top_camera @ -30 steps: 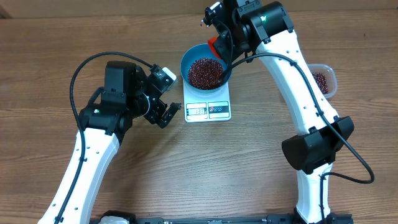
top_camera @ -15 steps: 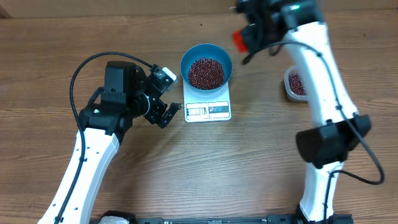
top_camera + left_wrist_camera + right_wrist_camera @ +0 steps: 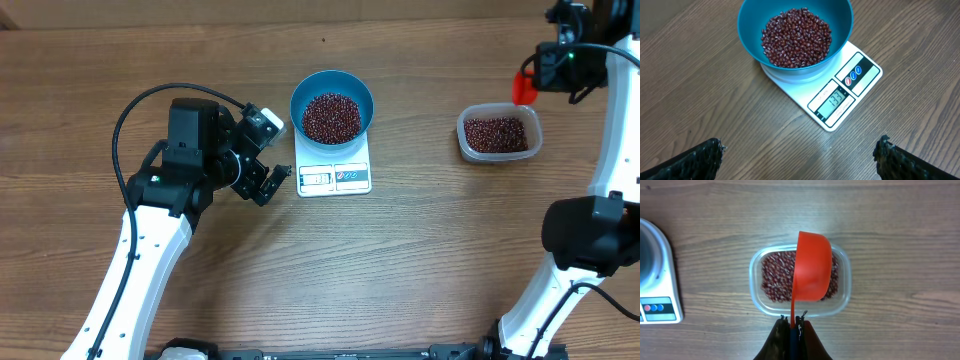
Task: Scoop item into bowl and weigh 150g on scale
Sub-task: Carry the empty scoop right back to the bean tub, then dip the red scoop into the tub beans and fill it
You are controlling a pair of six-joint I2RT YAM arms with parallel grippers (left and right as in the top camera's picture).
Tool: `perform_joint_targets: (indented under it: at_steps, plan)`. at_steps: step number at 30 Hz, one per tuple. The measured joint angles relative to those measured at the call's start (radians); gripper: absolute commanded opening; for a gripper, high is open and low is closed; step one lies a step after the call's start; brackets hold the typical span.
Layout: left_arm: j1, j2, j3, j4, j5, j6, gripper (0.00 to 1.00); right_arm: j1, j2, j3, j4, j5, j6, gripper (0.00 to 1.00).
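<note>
Your right gripper (image 3: 793, 322) is clamped on the handle of the red scoop (image 3: 812, 267), which hangs over the clear tub (image 3: 756, 280) of beans. Your left gripper (image 3: 797, 152) stands wide open and empty, near the scale (image 3: 840, 100). The blue bowl (image 3: 752, 20) sits on the scale, holding a heap of red-brown beans (image 3: 796, 37).

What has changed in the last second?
The right gripper, shut on the red scoop, swung right from over the bowl's rim to above the clear tub. Nothing was picked up or released. The left gripper stayed open beside the scale; bowl, its beans, scale and tub did not move.
</note>
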Motion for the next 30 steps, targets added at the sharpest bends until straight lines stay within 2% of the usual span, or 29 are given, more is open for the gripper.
perform_joint_targets:
  at_steps: [14,30]
  plan:
    - [0.000,0.000,0.000,0.000,0.000,0.000,1.00,-0.003,0.000,-0.265,0.077,0.002,-0.044,0.04]
    - [0.000,0.000,0.000,0.000,0.000,0.000,1.00,-0.003,0.000,-0.411,0.226,-0.001,-0.045,0.04]
